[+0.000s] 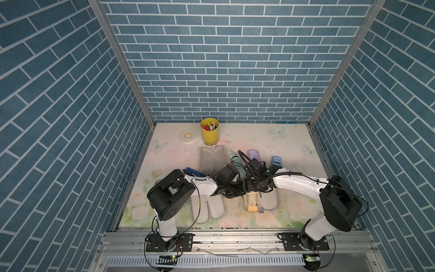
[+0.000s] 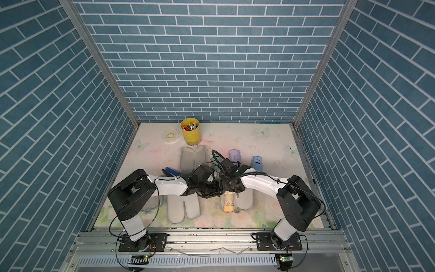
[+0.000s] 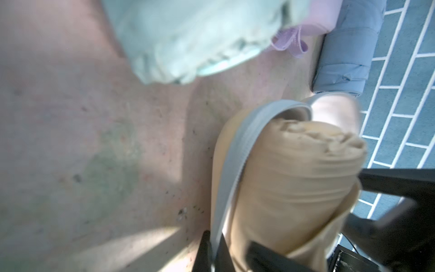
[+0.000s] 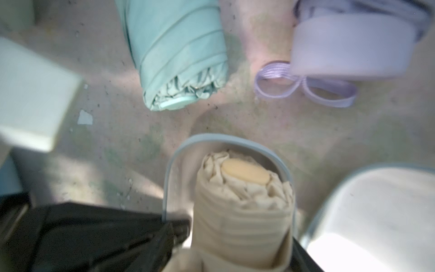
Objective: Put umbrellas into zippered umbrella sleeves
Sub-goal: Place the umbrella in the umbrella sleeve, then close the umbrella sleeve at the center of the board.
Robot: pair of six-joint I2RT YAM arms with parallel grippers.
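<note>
In both top views the cream umbrella (image 1: 251, 203) lies lengthways in one half of the open light grey sleeve (image 1: 268, 201), near the front of the worktop (image 1: 247, 141). Both wrists crowd over its far end, so the jaws cannot be seen there. The mint umbrella (image 1: 235, 160), lilac umbrella (image 1: 254, 155) and blue umbrella (image 1: 276, 161) lie farther back, each partly covered by the arms. In the left wrist view, the left jaws are together on the sleeve's grey zip rim (image 3: 235, 164), and the umbrella (image 3: 294, 183) bulges above that rim. The picture is blurred, and the sleeve's other half is cut off. I judge the bundle to be light, soft and springy. Its crinkled fabric will likely give and slide under a pinch, so mid-body across the wrapped bands looks the surest hold. The shell looks semi-stiff and is best taken by its rim. In the right wrist view, the umbrella (image 4: 244, 212) shows a hard cap at its far end and runs off the lower edge where the right jaws are. The dark jaws flank it, but I cannot tell whether they clamp it or stand clear.
</note>
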